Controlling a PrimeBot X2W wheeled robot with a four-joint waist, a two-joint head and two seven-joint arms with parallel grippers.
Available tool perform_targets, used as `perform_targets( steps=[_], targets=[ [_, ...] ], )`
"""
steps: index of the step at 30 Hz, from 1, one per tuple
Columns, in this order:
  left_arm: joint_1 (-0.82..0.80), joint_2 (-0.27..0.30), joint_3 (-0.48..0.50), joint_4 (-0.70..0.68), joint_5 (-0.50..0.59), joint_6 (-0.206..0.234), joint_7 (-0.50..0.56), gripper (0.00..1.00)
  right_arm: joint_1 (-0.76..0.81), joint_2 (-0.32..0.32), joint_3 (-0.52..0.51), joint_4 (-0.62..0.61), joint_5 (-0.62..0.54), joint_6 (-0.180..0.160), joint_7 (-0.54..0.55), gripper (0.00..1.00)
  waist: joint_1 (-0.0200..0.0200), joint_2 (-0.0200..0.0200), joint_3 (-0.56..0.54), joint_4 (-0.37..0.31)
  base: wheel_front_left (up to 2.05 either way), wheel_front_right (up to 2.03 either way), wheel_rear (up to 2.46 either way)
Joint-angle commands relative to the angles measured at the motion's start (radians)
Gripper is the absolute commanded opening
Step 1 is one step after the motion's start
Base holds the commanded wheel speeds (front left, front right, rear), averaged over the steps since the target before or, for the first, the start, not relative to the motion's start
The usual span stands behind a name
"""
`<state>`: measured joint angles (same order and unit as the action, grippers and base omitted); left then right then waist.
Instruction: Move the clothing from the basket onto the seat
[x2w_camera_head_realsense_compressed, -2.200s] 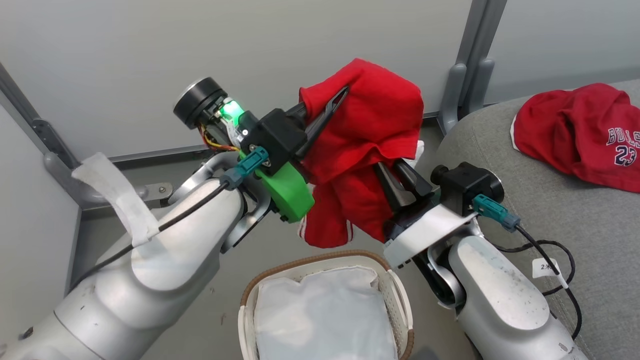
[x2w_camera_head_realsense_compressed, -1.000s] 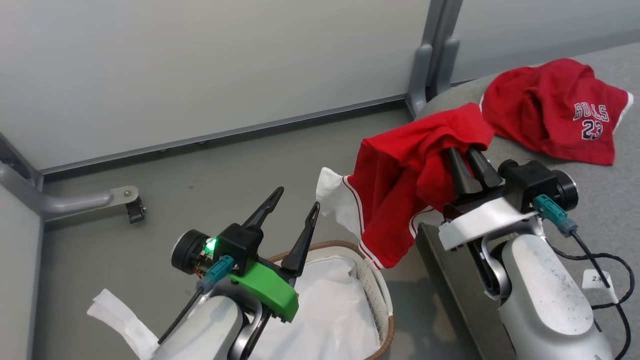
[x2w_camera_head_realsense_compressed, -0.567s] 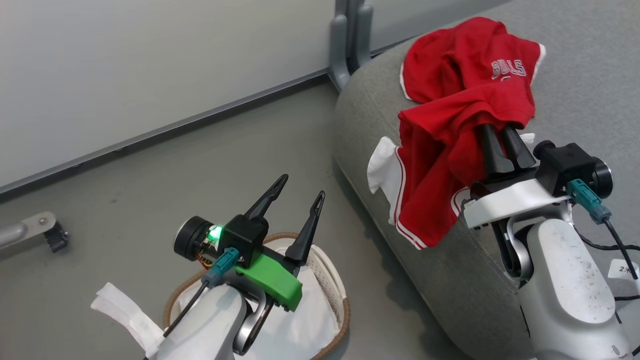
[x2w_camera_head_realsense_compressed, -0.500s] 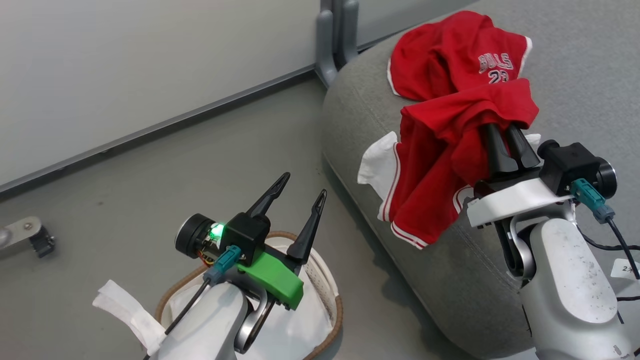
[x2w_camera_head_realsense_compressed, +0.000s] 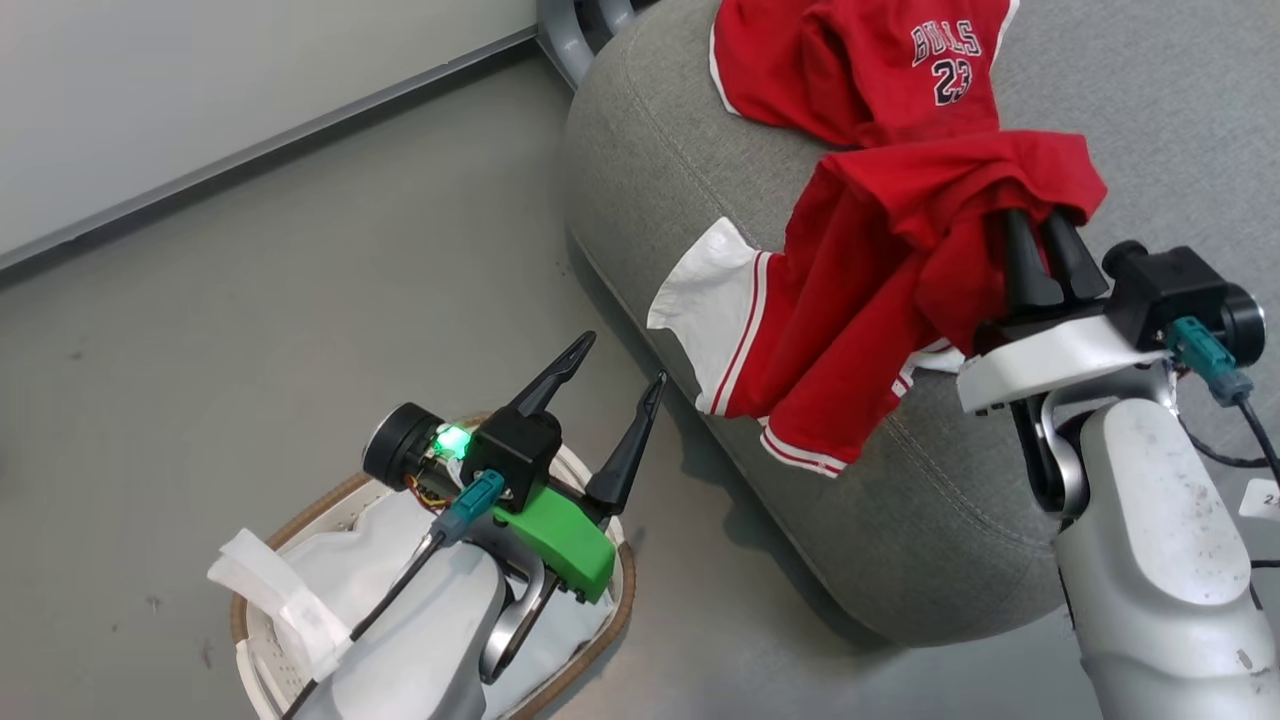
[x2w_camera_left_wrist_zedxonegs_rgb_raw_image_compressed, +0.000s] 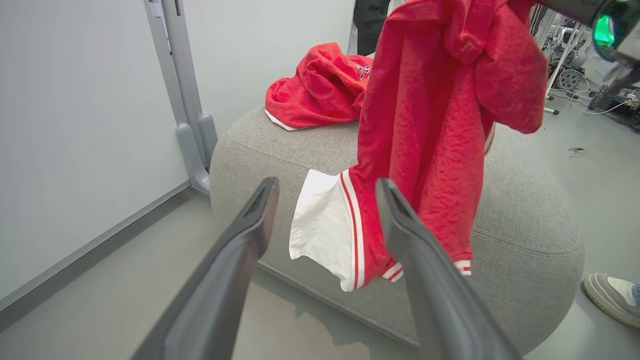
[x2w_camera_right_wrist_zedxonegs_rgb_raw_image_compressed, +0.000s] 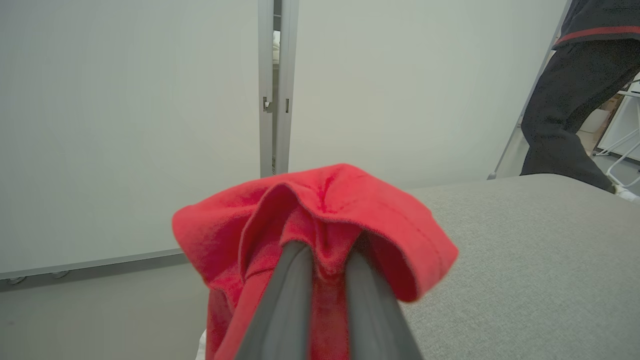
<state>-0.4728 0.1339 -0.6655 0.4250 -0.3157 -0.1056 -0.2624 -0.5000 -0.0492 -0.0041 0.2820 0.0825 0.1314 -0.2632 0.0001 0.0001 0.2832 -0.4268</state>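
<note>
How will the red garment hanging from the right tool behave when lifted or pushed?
Probably floppy: the red cloth garment with white-striped trim hangs in loose folds from the right tool. Likely light: one narrow pinch carries it. Pushed, it would probably bunch, not roll.

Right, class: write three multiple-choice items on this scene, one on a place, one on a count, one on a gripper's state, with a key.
1. Where does the number 23 jersey lie? A on the floor; B on the seat; C on a shelf.
2. How many red sports garments are there? A one; B four; C two.
3. The right gripper is: A shut on the striped-trim garment; B open and empty; C shut on the jersey.
Key: 1 B, it lies on the grey cushion. 2 C, the jersey plus the hanging garment. 3 A, it pinches that cloth.
</note>
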Motion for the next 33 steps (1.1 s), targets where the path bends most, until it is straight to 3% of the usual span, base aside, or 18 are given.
perform_targets(
  steps=[1,4,10,19,25,29,33],
  targets=[
    [-0.019,-0.001,0.000,0.004,0.005,-0.005,-0.003,1.00,-0.033,-0.003,-0.012,0.007,-0.013,-0.001,-0.002,0.00,-0.0001,-0.0001,0.032,0.027,0.00,0.00,0.00],
    [-0.028,-0.004,-0.002,0.011,0.011,-0.007,-0.003,1.00,-0.096,-0.008,-0.040,0.021,-0.038,-0.001,-0.002,0.00,-0.0001,-0.0001,0.054,0.051,0.00,0.00,0.00],
    [-0.059,-0.013,-0.012,0.013,0.030,-0.016,-0.003,1.00,-0.277,-0.085,-0.115,0.057,-0.098,-0.001,-0.002,0.00,-0.0001,-0.0001,0.107,0.118,0.00,0.00,0.00],
    [-0.106,-0.024,-0.028,-0.005,0.054,-0.019,-0.003,1.00,-0.558,-0.306,-0.237,0.155,-0.162,-0.001,-0.002,0.00,-0.0001,-0.0001,0.208,0.238,0.00,0.00,0.00],
    [-0.134,-0.027,-0.035,-0.025,0.067,-0.022,-0.003,1.00,-0.648,-0.440,-0.314,0.250,-0.222,-0.001,-0.002,0.00,-0.0001,-0.0001,0.291,0.312,0.00,0.00,0.00],
    [-0.147,-0.028,-0.041,-0.035,0.079,-0.022,-0.003,1.00,-0.650,-0.464,-0.386,0.339,-0.254,-0.001,-0.002,0.00,-0.0001,-0.0001,0.333,0.341,0.00,0.00,0.00],
    [-0.150,-0.028,-0.045,-0.041,0.087,-0.023,-0.003,1.00,-0.618,-0.444,-0.445,0.428,-0.290,-0.001,-0.002,0.00,-0.0001,-0.0001,0.366,0.358,0.00,0.00,0.00]
  ],
)
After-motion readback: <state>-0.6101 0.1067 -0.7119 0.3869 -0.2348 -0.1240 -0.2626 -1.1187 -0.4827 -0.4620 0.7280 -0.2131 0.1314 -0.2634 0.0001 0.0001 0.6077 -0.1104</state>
